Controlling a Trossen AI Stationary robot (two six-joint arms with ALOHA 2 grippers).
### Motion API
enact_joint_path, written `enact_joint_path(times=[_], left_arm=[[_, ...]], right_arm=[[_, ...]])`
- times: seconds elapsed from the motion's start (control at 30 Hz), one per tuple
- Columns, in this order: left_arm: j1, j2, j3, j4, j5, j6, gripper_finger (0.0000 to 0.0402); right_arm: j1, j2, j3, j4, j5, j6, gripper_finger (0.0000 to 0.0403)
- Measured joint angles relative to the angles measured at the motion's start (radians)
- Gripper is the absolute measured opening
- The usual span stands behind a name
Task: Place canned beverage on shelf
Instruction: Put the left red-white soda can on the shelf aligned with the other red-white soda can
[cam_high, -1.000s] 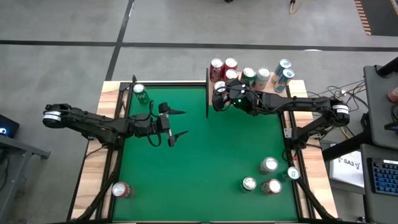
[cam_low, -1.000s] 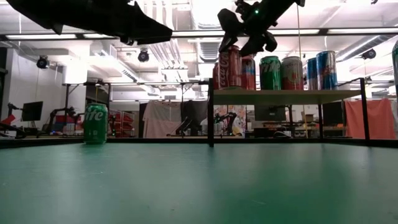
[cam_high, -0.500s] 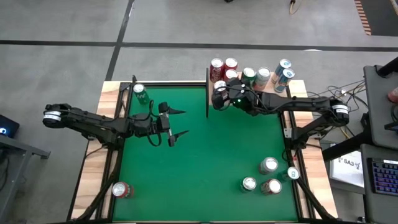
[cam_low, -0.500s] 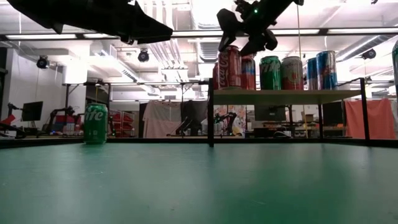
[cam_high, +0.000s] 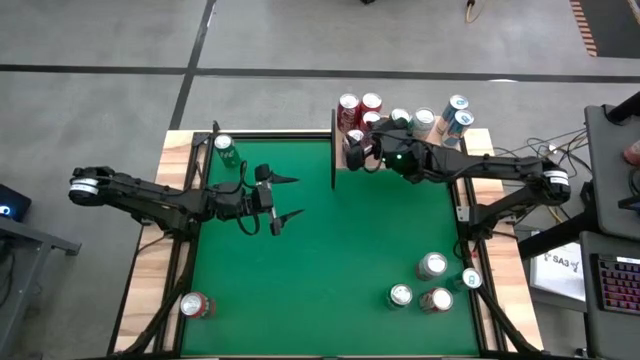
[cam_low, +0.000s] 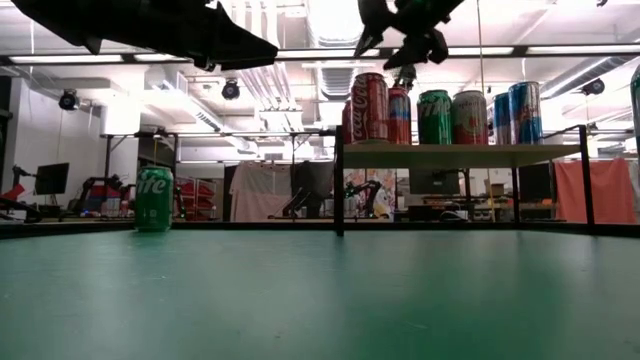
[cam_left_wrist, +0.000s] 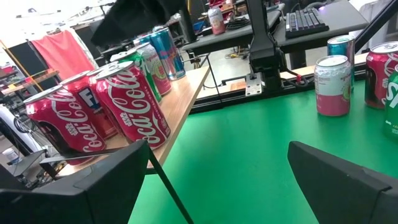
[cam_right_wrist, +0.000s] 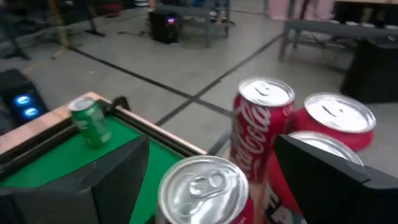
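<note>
Red cans (cam_left_wrist: 134, 109) reading Coca-Cola in white script are standing at the near end of the shelf (cam_low: 455, 155), and the left wrist view is showing that lettering best; the low view is catching only part of it on the front can (cam_low: 368, 106). Green, pale and blue cans (cam_low: 480, 115) are standing further along the shelf, their labels too small to read. A lone green can (cam_low: 154, 199) with "ite" showing in white is sitting at the counter's (cam_high: 320, 260) far left corner; the right wrist view is showing it beside the wooden edge (cam_right_wrist: 37, 134). The right gripper (cam_high: 362, 148) is hovering above the front red cans, its fingers (cam_right_wrist: 118, 168) spread wide and holding nothing; its wrist view is looking down at a slant on silver can tops (cam_right_wrist: 200, 183), which the low view cannot show. The left gripper (cam_high: 283, 198) is hanging over the green felt left of the shelf, fingers (cam_left_wrist: 336, 174) wide apart and empty. The high and left wrist views are showing four more cans (cam_high: 432, 283) grouped near the counter's front right, and only the high view is showing one red can (cam_high: 194, 305) at the counter's front left corner. The middle of the felt is lying open between the arms.
</note>
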Motion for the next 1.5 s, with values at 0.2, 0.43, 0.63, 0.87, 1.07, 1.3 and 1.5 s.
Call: enact_joint_path(times=[0.2, 0.43, 0.63, 0.87, 1.07, 1.3, 1.5], left_arm=[[0.000, 0.000, 0.000, 0.000, 0.000, 0.000, 0.0368], [0.000, 0.000, 0.000, 0.000, 0.000, 0.003, 0.0368], [0.000, 0.000, 0.000, 0.001, 0.000, 0.006, 0.0368], [0.000, 0.000, 0.000, 0.001, 0.000, 0.015, 0.0368], [0.000, 0.000, 0.005, 0.002, 0.000, 0.016, 0.0368], [0.000, 0.001, 0.005, 0.003, 0.000, 0.018, 0.0368], [0.000, 0.001, 0.005, 0.003, 0.000, 0.018, 0.0368]], right_arm=[[0.008, -0.019, 0.083, -0.110, -0.201, -0.025, 0.0297], [0.016, 0.054, 0.306, -0.568, -0.266, 0.014, 0.0173], [0.008, 0.119, 0.410, -0.846, -0.242, 0.085, 0.0052], [-0.016, 0.157, 0.412, -0.848, -0.221, 0.071, 0.0013], [-0.049, 0.171, 0.412, -0.843, -0.218, 0.054, 0.0012], [-0.059, 0.177, 0.412, -0.790, -0.218, 0.016, 0.0012], [-0.064, 0.184, 0.412, -0.743, -0.220, -0.019, 0.0012]])
